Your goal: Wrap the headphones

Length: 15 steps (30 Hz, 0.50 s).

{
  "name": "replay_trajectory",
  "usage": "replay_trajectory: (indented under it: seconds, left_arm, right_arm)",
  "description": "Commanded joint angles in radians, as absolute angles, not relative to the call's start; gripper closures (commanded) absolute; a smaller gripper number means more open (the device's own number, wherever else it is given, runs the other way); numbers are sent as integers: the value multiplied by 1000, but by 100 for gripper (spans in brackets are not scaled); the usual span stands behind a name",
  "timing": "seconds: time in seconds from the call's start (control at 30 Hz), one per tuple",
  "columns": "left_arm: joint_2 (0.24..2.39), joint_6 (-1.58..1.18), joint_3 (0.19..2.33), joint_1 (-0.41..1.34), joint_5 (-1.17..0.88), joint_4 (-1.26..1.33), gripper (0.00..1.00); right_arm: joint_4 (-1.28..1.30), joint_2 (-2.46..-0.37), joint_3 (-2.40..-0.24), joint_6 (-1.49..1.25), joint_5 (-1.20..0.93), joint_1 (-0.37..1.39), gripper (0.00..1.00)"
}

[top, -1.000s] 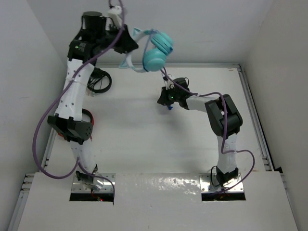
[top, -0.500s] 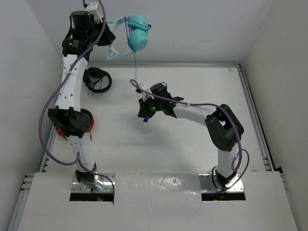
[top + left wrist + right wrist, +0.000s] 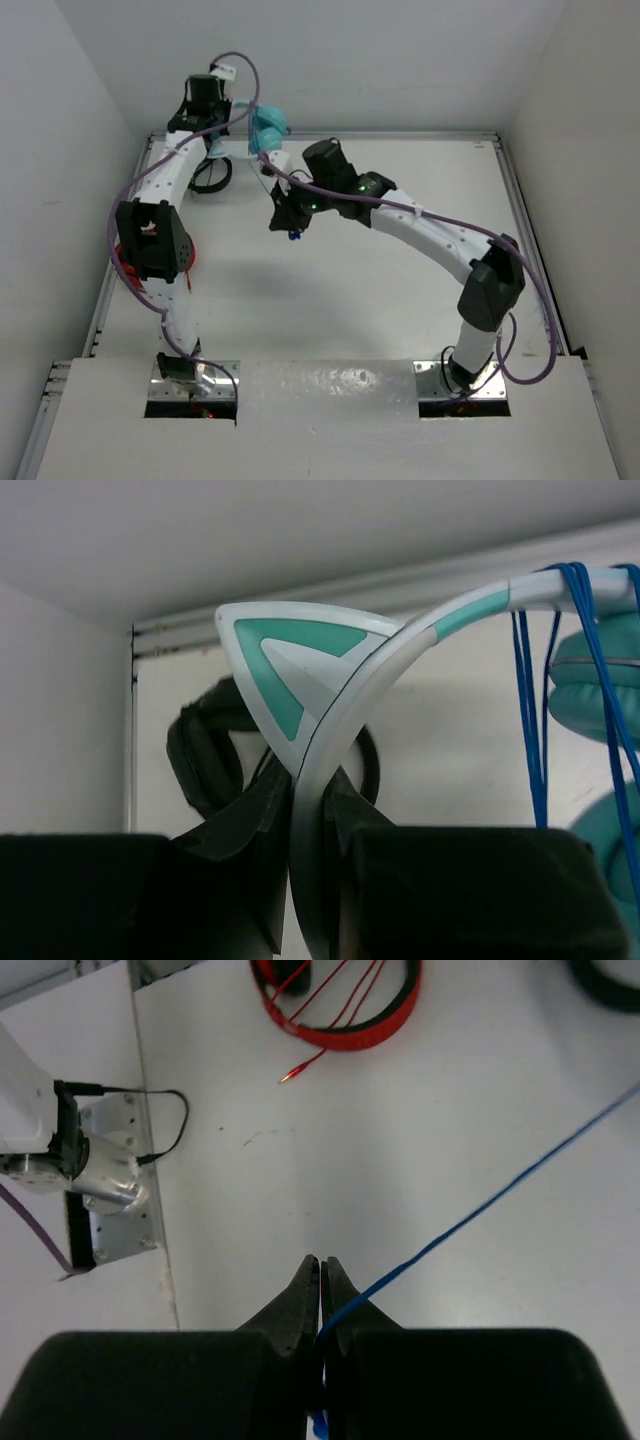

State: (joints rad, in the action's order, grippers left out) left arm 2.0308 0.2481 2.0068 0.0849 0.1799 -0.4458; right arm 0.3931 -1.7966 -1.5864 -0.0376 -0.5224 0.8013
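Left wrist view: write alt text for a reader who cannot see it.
The jaws clamp the pale headband of the teal headphones just below a cat ear. Blue cable loops over the band at right; black headphones lie behind.

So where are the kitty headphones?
Back left in the top view, the teal headphones hang from the left hand, beside the black headphones.
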Motion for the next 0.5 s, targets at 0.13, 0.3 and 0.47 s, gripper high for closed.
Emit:
replay_trajectory:
  seconds: [0.13, 0.3, 0.47]
  left_arm:
    - [1922, 560, 1795, 170, 250, -188, 100]
    - [1887, 638, 1804, 199, 26, -391, 100]
    - [1787, 733, 1733, 290, -110, -553, 100]
  right_arm:
    - [561, -1706, -1841, 130, -279, 730, 100]
    - [526, -1707, -1908, 68, -48, 611, 100]
    - [443, -1739, -1945, 63, 118, 497, 100]
